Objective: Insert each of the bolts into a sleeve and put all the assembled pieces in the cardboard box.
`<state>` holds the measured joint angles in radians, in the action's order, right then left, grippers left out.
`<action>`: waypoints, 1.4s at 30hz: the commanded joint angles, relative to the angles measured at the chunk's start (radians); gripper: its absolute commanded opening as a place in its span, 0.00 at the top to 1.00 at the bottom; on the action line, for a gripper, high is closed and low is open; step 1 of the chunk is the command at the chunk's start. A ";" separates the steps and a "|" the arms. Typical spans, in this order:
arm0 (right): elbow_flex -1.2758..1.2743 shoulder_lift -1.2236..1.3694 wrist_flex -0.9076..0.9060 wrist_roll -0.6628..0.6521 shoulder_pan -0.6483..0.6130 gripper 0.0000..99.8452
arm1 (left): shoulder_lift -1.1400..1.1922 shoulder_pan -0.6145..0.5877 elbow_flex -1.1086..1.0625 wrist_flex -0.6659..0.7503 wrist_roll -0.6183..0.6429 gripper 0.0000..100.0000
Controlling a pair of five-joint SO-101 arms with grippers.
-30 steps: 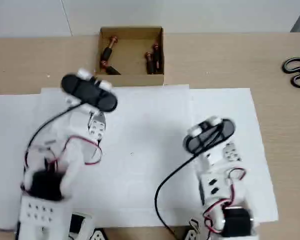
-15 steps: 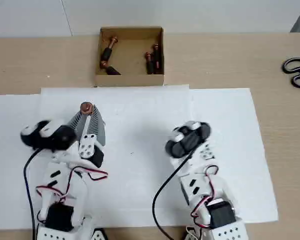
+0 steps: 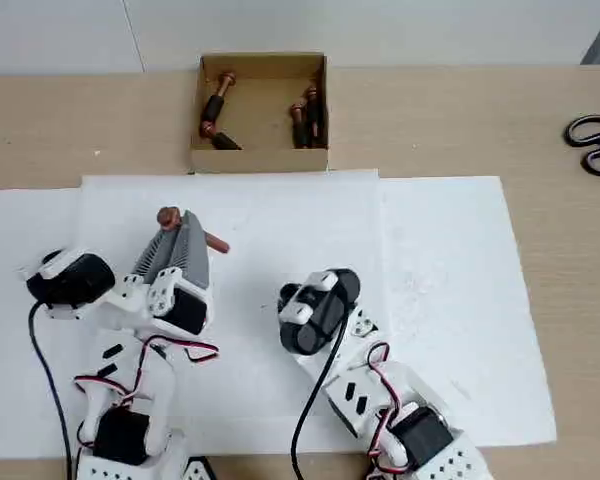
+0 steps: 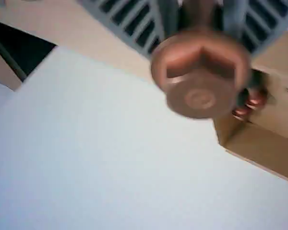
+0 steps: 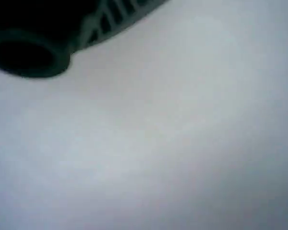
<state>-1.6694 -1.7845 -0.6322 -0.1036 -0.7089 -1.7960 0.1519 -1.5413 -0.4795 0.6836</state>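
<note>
left tool (image 3: 178, 228) clamped on bolt (image 4: 199, 76), head sticking out, over paper (image 3: 430, 260) short of cardboard box (image 3: 263, 160) | right tool (image 5: 62, 28) closed on sleeve (image 5: 26, 56) | likely light, rigid, slick: grip bolt by shank, sleeve mid-barrel, bore clear

Bright even light, soft shadows, right wrist view perhaps dimmer

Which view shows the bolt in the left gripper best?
The left wrist view: the bolt faces the camera head-on, close up, between grey fingers. The high view shows its small copper head at the tip of the left gripper.
</note>
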 commanded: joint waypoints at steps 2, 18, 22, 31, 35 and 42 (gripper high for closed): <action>-0.015 -0.005 0.031 0.012 -0.024 1.00 | -0.018 0.086 0.004 -0.043 0.011 0.99; -0.015 -0.005 0.031 0.014 -0.021 1.00 | -0.018 0.245 0.031 -0.146 0.012 0.99; -0.015 -0.005 0.031 0.014 -0.021 1.00 | -0.018 0.262 0.050 -0.190 0.012 0.99; -0.002 -0.005 0.035 0.014 -0.021 1.00 | -0.018 0.265 0.051 -0.307 0.012 0.99; 0.006 -0.005 0.065 0.011 -0.024 1.00 | -0.017 0.305 0.045 -0.339 0.011 0.99; 0.018 -0.005 0.081 0.009 -0.027 1.00 | -0.017 0.388 -0.031 -0.354 -0.012 0.99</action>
<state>-1.6694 -1.7783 -0.6107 -0.1020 -0.7319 -1.8113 0.4987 -1.5367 -0.8048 0.6805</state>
